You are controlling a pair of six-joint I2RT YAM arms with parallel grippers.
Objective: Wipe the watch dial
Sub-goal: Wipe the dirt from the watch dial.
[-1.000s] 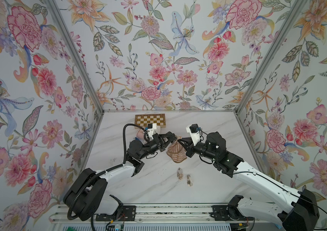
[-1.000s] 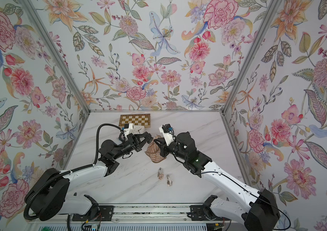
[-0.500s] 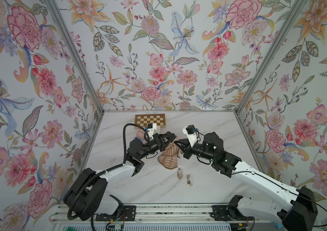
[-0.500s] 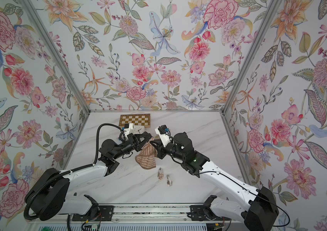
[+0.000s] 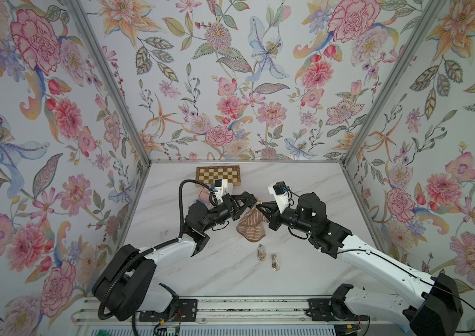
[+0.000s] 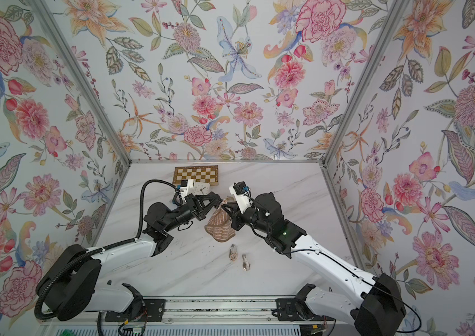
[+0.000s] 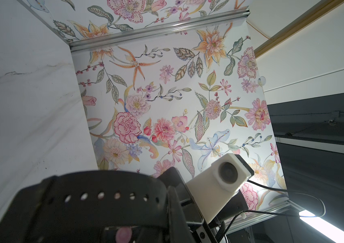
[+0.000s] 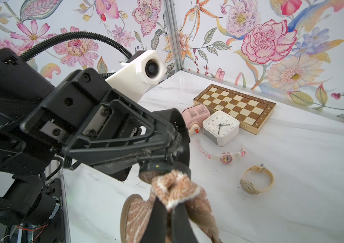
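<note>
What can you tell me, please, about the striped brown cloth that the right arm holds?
The cloth is fluffy, terry-like, tan-brown with thin white stripes. The right tool is shut on a bunched fold of it, and the rest hangs loose toward the marble table; whether it reaches the surface is unclear. The bunched tip touches the round case of the black watch, which the left tool grips.

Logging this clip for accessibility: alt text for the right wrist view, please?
The right fingers pinch a brown striped cloth against the black watch held by the left fingers. Behind, a chessboard, white clock, pink watch and beige watch lie on the marble table.
</note>
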